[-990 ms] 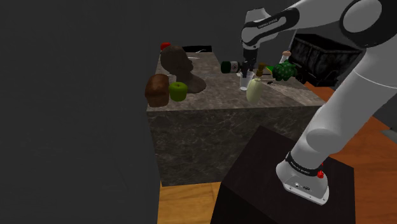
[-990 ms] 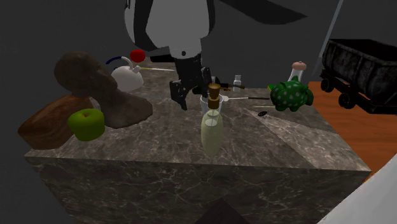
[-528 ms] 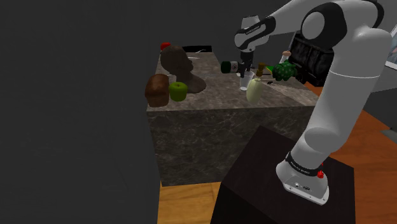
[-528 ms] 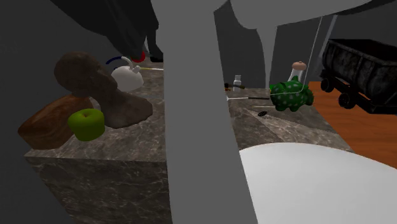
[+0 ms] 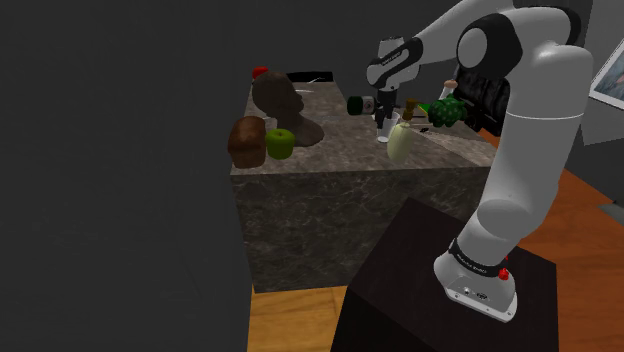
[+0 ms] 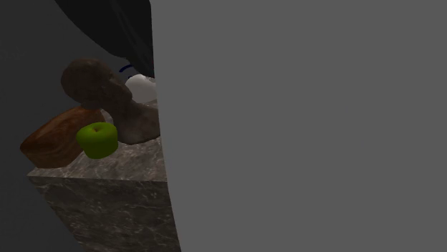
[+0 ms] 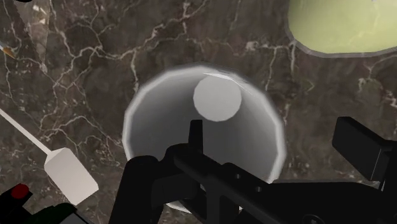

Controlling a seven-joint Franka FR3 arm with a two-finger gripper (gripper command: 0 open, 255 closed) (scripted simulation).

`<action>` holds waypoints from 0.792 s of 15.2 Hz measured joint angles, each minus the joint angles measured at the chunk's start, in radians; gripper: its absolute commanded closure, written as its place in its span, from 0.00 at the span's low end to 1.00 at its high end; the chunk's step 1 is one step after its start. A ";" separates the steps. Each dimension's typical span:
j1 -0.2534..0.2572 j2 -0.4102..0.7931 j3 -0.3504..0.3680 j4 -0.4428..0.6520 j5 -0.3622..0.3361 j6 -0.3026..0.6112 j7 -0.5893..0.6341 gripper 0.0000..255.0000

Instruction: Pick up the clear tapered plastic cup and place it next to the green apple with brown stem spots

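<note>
Green apple, brown loaf, dark white-veined counter (the cup is grey-white).

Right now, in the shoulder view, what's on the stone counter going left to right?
brown loaf → green apple → dark bottle → pale flask → green spotted figure

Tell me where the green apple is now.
The green apple sits on the marble counter near its corner at the shoulder view's left, beside the brown loaf and in front of the brown bust.

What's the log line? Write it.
black two-finger gripper: open over pale tapered cup | cup: upright on marble counter | green apple: apart
</note>
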 measured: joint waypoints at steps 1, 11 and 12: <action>-0.001 0.006 0.001 -0.002 0.002 0.007 -0.001 0.00; -0.003 0.010 0.001 -0.004 0.005 0.015 -0.003 1.00; -0.003 0.010 0.001 -0.004 0.005 0.015 -0.003 1.00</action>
